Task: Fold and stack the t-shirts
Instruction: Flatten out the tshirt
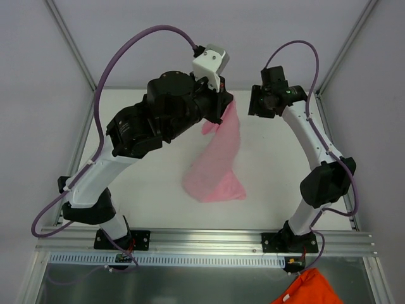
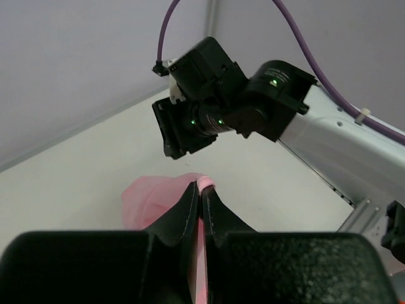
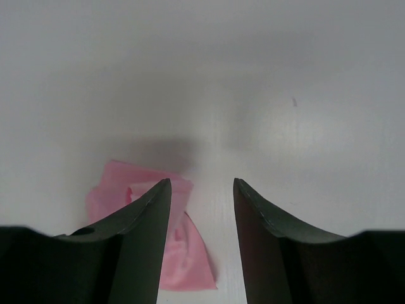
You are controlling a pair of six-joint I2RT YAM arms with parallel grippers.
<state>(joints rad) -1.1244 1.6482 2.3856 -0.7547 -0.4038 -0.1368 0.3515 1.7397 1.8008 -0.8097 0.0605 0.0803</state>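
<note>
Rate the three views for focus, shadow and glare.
Top external: even soft light, sharp, no glare; the pink t-shirt casts hardly any shadow on the table. Left wrist: its own jaws are dark and soft-edged, the right arm beyond is sharp. Right wrist: jaws black and blurred, a faint shadow smudge on the table above the t-shirt.

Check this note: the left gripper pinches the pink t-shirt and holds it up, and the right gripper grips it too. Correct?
Not quite. The left gripper pinches the pink t-shirt and holds it up, but the right gripper grips nothing: the right wrist view shows its jaws apart and empty, with table and part of the t-shirt beyond them.
</note>
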